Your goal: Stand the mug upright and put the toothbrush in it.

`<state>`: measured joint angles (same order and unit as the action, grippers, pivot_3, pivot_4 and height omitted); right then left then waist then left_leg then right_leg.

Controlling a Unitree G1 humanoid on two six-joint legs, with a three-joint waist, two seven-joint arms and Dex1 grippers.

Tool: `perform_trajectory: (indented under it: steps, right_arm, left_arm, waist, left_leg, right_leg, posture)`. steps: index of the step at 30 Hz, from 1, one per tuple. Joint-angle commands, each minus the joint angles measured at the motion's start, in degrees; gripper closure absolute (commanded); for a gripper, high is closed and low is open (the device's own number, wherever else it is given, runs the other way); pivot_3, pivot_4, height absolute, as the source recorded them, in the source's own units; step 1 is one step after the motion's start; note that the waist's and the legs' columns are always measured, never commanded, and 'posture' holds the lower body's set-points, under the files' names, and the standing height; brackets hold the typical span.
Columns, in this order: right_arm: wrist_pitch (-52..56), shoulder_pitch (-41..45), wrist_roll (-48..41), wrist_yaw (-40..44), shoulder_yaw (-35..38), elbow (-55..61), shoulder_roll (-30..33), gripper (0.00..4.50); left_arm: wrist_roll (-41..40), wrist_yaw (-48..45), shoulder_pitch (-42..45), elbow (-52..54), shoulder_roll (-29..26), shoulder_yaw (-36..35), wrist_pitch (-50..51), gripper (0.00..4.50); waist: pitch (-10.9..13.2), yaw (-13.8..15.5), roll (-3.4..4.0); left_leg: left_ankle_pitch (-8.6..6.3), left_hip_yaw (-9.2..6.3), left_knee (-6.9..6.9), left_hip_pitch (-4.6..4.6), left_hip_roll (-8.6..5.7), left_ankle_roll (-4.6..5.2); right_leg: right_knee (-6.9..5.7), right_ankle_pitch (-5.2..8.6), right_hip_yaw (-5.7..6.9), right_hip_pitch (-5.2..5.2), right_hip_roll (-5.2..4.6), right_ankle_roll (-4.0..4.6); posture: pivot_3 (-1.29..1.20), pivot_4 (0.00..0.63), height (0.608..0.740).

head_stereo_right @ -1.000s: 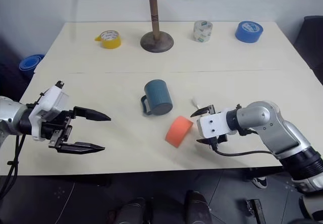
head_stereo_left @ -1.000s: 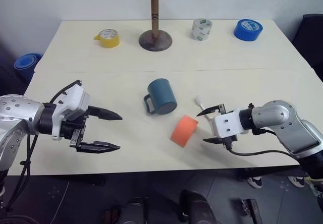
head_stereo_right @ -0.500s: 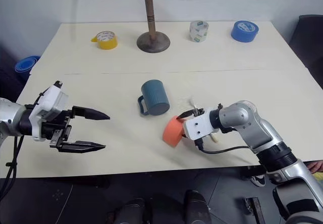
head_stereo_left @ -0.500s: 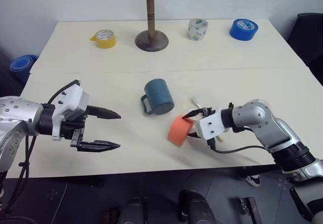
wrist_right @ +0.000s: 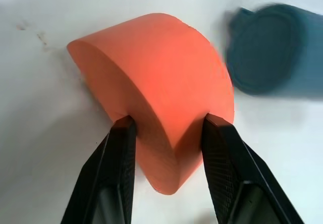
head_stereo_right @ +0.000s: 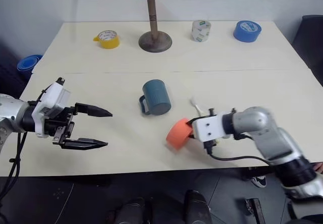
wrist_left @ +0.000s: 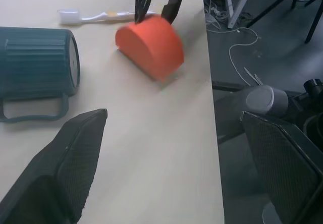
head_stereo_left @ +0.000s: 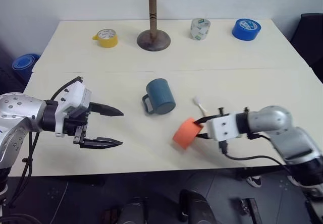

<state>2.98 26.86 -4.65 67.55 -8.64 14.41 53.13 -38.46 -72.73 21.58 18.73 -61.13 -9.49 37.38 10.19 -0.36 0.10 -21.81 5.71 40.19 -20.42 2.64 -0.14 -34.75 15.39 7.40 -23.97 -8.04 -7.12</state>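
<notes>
Neither task step is complete. Your right gripper (wrist_right: 169, 133) has its jaws pinching the orange foam wedge (head_stereo_left: 184, 132), one finger on each flank, as the right wrist view shows plainly; this reads as a clearing action ahead of the task proper. Your left gripper (head_stereo_left: 110, 127) hangs over the near left of the worktop (head_stereo_left: 70, 47) with its jaws spread wide and nothing between them.

The mug (head_stereo_left: 160, 96) lies on its side mid-worktop, handle toward your left, well apart from both grippers. The toothbrush (wrist_left: 98, 16) lies flat just behind the wedge and the right gripper.

Next move, in my judgement: set the wedge aside clear of mug and toothbrush, then take the mug by its wall or handle and tip it upright.

Limits of inspection:
- The toothbrush handle is largely hidden behind the right gripper in the head views; just the bristle end shows.
- The mug's mouth faces away, so its inside cannot be checked.
- Whether the wedge is lifted or resting on the worktop cannot be told.
</notes>
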Motion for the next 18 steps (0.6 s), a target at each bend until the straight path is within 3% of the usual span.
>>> perform_trajectory:
  steps: [1,4,7,11,15,18]
  right_arm:
    - [10.25,-2.78,-6.62,0.09,15.70,4.35,6.99,2.96]
    - [11.59,-11.74,-3.64,0.94,27.66,-1.76,13.38,2.96]
    - [10.39,-22.91,-0.65,0.79,35.73,-8.54,14.46,2.96]
    - [5.41,-30.47,3.49,-5.85,37.00,-19.56,12.35,2.96]
    - [3.32,-31.46,3.35,-10.86,36.44,-25.13,9.65,2.96]
    - [4.57,-32.97,1.79,-11.02,37.01,-23.24,8.59,2.16]
  left_arm:
    - [0.06,-0.21,0.35,-0.34,0.44,-0.19,-1.23,0.00]
    - [-0.27,-0.31,0.90,-0.38,1.39,0.51,-1.70,0.00]
    - [-1.34,-0.03,3.68,0.00,3.40,1.99,-1.25,0.00]
    - [-1.01,-0.04,7.27,-0.33,5.61,4.01,-1.43,0.00]
    - [-0.59,-0.34,8.97,-1.13,6.31,4.84,-1.24,0.00]
    - [-0.33,-0.56,9.11,-1.65,6.47,5.17,-1.59,0.00]
  waist:
    - [0.00,0.35,0.00]
    - [-0.03,1.29,-0.05]
    - [-0.05,1.93,-0.15]
    - [-0.04,1.68,-0.15]
    - [-0.05,0.62,-0.13]
    - [-0.04,-0.05,-0.12]
  left_leg:
    - [0.00,0.00,0.02,0.00,0.00,0.00]
    - [-0.02,-0.01,0.02,0.00,0.00,0.02]
    - [-0.03,0.06,0.01,0.00,0.00,0.05]
    - [-0.02,0.22,0.05,0.11,-0.02,0.07]
    - [-0.01,0.46,-0.05,0.29,0.00,0.07]
    - [0.00,0.49,-0.09,0.34,0.12,0.02]
  right_leg:
    - [0.00,0.00,-0.01,0.00,0.01,0.01]
    - [0.04,0.01,-0.04,0.02,0.02,0.02]
    - [0.19,0.01,-0.09,0.08,0.05,0.03]
    - [0.27,0.01,-0.24,0.20,0.08,0.03]
    - [0.27,0.02,-0.53,0.21,0.14,0.03]
    - [0.26,0.04,-0.60,0.20,0.27,0.06]
  posture:
    - [0.00,0.150,0.740]
    - [0.00,0.150,0.740]
    - [0.00,0.150,0.740]
    - [0.00,0.150,0.740]
    - [0.00,0.150,0.740]
    - [0.00,0.150,0.740]
